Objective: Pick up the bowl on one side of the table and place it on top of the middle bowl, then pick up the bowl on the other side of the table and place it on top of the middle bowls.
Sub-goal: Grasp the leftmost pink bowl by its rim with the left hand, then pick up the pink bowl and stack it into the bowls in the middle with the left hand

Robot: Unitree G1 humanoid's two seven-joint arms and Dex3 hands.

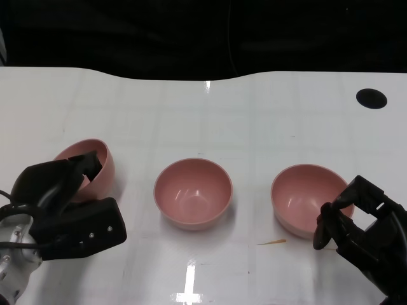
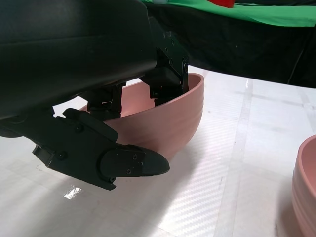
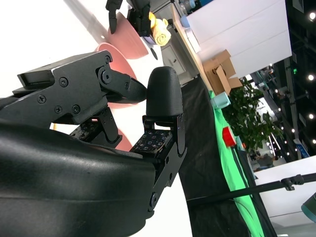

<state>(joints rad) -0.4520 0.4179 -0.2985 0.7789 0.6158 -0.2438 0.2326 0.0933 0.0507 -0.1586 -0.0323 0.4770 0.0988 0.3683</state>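
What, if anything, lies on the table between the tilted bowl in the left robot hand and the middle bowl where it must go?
Nothing visible. The left robot hand grips the tilted left bowl, fingers over its rim, and only bare white table separates it from the middle bowl. The small yellowish sliver lies near the right bowl.

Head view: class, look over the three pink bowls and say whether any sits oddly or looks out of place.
Yes. The left bowl is tipped on its side, held by the left hand, while the middle bowl and right bowl sit upright. A thin yellowish sliver lies on the white table near the right bowl.
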